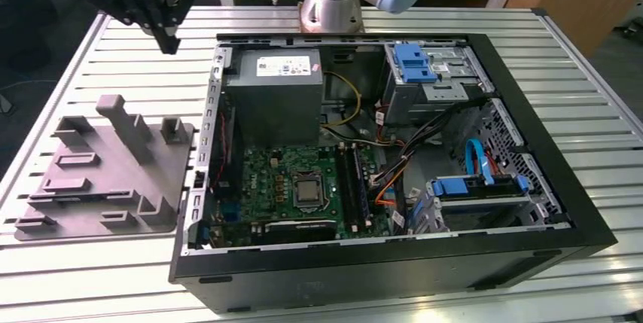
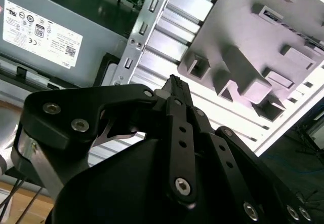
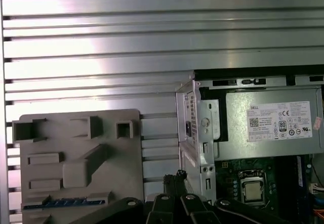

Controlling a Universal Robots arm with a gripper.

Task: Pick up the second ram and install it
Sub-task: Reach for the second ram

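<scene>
My gripper [image 1: 168, 43] hangs above the slatted table beyond the grey parts tray [image 1: 101, 180], off the far left corner of the open computer case [image 1: 382, 263]. Its black fingers are shut with nothing between them, as both wrist views show at the gripper [image 2: 173, 81] [image 3: 176, 175]. The second ram [image 3: 66, 202] is a thin bluish strip lying in a long slot of the tray [image 3: 116, 183], at the end farthest from my gripper. The green motherboard [image 1: 291, 180] lies inside the case, with dark memory slots [image 1: 351, 180] to the right of the processor socket.
A grey power supply [image 1: 273, 97] fills the case's far left. Drive cages with blue clips [image 1: 414, 63] and loose cables [image 1: 397, 165] occupy the right side. The tray carries upright posts [image 1: 126, 123]. The arm's base [image 1: 332, 7] stands behind the case.
</scene>
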